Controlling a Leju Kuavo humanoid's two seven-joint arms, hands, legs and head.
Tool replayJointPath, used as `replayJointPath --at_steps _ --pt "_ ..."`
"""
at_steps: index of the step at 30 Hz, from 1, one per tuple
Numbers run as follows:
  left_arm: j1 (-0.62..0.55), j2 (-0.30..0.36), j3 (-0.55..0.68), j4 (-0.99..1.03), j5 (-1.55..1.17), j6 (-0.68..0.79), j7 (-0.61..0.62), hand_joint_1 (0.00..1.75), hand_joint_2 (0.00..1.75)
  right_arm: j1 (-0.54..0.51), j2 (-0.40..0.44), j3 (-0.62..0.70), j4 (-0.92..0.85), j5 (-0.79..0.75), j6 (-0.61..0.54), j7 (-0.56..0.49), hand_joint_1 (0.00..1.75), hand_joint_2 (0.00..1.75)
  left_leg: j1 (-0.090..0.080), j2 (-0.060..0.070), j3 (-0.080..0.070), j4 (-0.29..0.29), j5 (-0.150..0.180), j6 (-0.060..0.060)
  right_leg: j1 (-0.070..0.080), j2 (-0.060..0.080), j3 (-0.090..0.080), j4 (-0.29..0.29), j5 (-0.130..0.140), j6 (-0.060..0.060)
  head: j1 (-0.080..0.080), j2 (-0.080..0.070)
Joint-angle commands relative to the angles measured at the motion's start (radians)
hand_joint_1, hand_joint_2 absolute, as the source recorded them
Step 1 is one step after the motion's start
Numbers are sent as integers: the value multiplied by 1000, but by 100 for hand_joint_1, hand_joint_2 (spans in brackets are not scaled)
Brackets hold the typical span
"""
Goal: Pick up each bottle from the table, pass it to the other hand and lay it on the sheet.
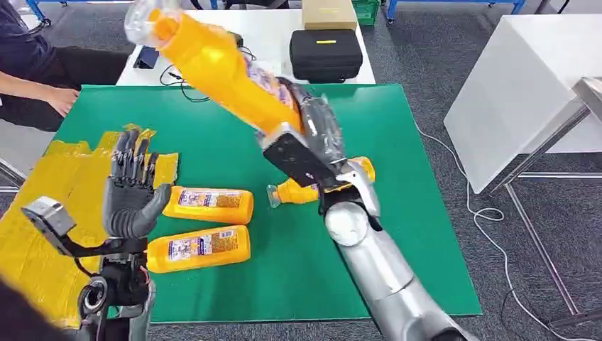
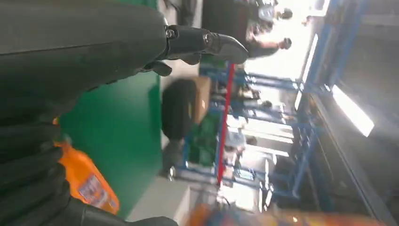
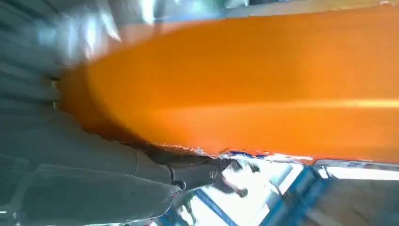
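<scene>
My right hand [image 1: 312, 135] grips the lower end of an orange bottle [image 1: 220, 71] and holds it high above the green mat [image 1: 213, 135], tilted with its clear cap toward the far left. The right wrist view has this bottle [image 3: 259, 80] close up against the hand [image 3: 94, 188]. My left hand [image 1: 131, 192] is open, fingers pointing up, at the edge of the yellow sheet [image 1: 57, 192]. Two orange bottles [image 1: 209, 204] [image 1: 199, 249] lie on the mat beside it; one bottle [image 2: 89, 183] appears in the left wrist view. A third bottle [image 1: 298, 192] lies partly behind my right arm.
A person [image 1: 35, 78] sits at the far left with a hand near the mat's corner. Behind the mat, a white table [image 1: 213, 42] carries a black case [image 1: 325, 53], a cardboard box [image 1: 329, 13] and cables. Another white table [image 1: 525, 92] stands to the right.
</scene>
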Motion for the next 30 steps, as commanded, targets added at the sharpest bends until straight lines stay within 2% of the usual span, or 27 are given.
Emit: replayJointPath --at_steps 1,9,11,20,28,30 --pt "-106 -2 -107 95 27 24 38 0 175 -79 105 169 389 30 -34 53 175 175 1 1 4 -2 0 -1 1 -1 4 -1 -1 -1 0 0" --pt "-119 4 -128 115 45 38 34 0 175 -41 105 279 395 23 -24 63 175 175 1 -1 4 -2 -1 -1 2 -4 4 -1 -2 0 0 0" --pt "-105 11 -126 104 48 44 33 0 175 -20 105 314 397 31 -24 55 175 175 1 -1 0 -2 0 0 2 -2 0 -1 -1 0 1 0" --pt "-98 13 -124 100 51 52 33 0 175 -17 105 334 399 35 -17 42 175 175 1 -2 0 -2 0 -1 2 -4 0 -1 -2 0 0 0" --pt "-86 32 -97 129 57 65 29 0 175 86 79 468 318 110 -20 25 175 175 2 -2 3 -3 -1 -1 2 -4 3 -3 -2 0 0 0" --pt "-91 33 -98 146 62 53 29 0 175 101 68 479 306 105 -23 34 175 175 2 -3 -1 -2 0 -1 2 -4 -1 -2 -1 0 0 0"
